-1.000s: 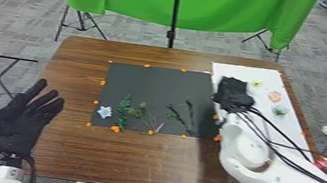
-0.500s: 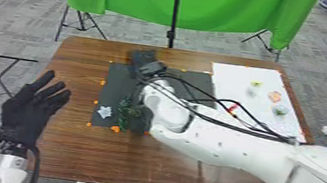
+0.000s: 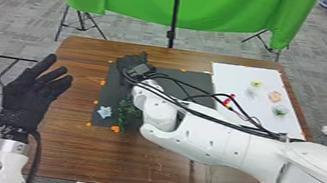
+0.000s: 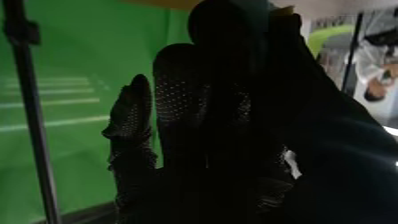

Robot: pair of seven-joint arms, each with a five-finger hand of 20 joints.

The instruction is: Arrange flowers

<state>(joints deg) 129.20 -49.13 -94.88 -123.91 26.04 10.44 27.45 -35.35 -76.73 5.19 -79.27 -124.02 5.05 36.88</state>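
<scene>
Well to the right of the left hand, its fingers straight and spread, a pale flower and green sprig lie on the dark mat, blooms on the white sheet, and beyond the sprig is the right hand, its state impossible to tell.

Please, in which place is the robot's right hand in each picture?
Head view: the right hand is over the far left corner of the dark sheet.
Right wrist view: it is close up, in front of the green cloth.
Shared landmark: the green cloth.
</scene>
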